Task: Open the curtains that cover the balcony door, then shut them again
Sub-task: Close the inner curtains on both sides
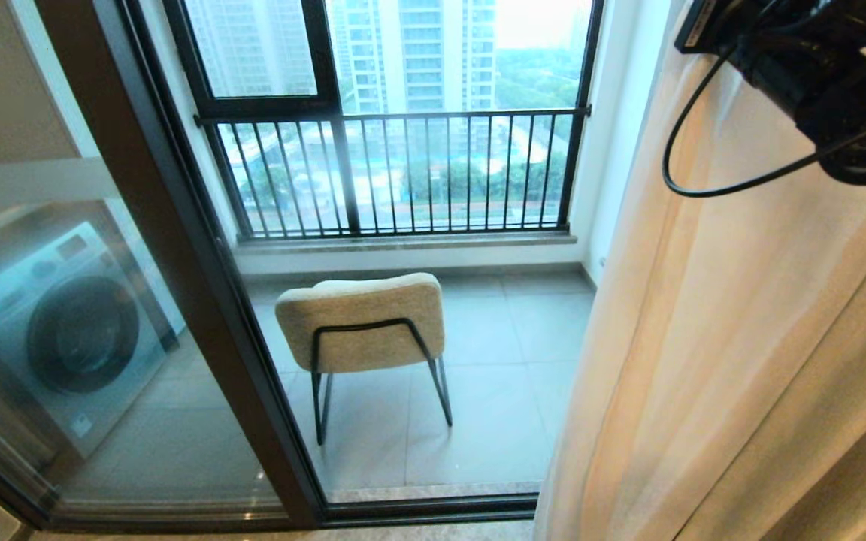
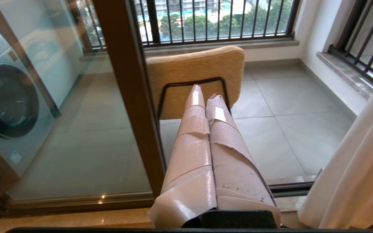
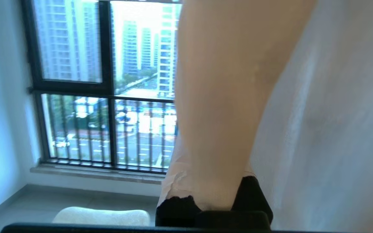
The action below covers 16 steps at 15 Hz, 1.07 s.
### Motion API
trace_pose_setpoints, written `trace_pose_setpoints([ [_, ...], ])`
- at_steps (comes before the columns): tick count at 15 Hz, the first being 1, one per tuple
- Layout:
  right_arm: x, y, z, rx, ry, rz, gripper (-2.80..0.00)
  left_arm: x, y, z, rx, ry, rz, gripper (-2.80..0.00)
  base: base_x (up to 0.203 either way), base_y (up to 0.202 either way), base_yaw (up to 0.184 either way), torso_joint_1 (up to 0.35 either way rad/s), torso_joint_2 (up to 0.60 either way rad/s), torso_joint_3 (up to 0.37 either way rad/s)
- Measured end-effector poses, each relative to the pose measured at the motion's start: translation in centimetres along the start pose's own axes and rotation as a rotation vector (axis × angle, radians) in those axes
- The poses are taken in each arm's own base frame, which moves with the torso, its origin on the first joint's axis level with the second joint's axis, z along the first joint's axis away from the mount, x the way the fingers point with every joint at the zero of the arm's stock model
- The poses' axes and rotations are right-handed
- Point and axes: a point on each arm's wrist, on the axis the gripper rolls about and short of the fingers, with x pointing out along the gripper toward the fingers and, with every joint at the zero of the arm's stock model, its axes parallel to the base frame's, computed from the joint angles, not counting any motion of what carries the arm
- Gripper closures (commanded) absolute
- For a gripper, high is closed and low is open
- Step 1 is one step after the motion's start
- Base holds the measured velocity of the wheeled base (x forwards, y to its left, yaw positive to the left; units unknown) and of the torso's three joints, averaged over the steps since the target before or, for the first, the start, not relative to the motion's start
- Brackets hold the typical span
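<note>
The cream curtains (image 1: 741, 338) hang bunched at the right, leaving the balcony door (image 1: 200, 300) uncovered, its dark frame and glass panel on the left. My right arm (image 1: 816, 68) is raised against the fabric at the upper right. In the right wrist view my right gripper (image 3: 214, 184) is shut on a fold of the cream curtain (image 3: 225, 97), with white sheer (image 3: 335, 129) beside it. The fingertips are hidden by fabric. My left gripper (image 2: 206, 94) is shut and empty, its taped fingers pressed together, low before the door frame (image 2: 131, 97), well left of the curtain (image 2: 358, 168).
A beige chair (image 1: 361, 323) with black legs stands on the grey-tiled balcony. A washing machine (image 1: 65, 330) shows behind the left glass panel. The outer window with black railing (image 1: 403, 173) is at the back. The door track (image 1: 433, 507) runs along the floor.
</note>
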Motion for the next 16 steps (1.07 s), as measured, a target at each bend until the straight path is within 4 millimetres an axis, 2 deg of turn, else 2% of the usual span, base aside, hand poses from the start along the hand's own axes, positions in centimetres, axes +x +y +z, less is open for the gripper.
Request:
trace_pose_setpoints([
  [16, -0.01, -0.04, -0.09, -0.001, 0.004, -0.001, 0.00, 0.00, 0.00, 0.01, -0.001, -0.001, 0.000, 0.00, 0.000, 0.191, 0.000, 0.003, 0.00, 0.003],
])
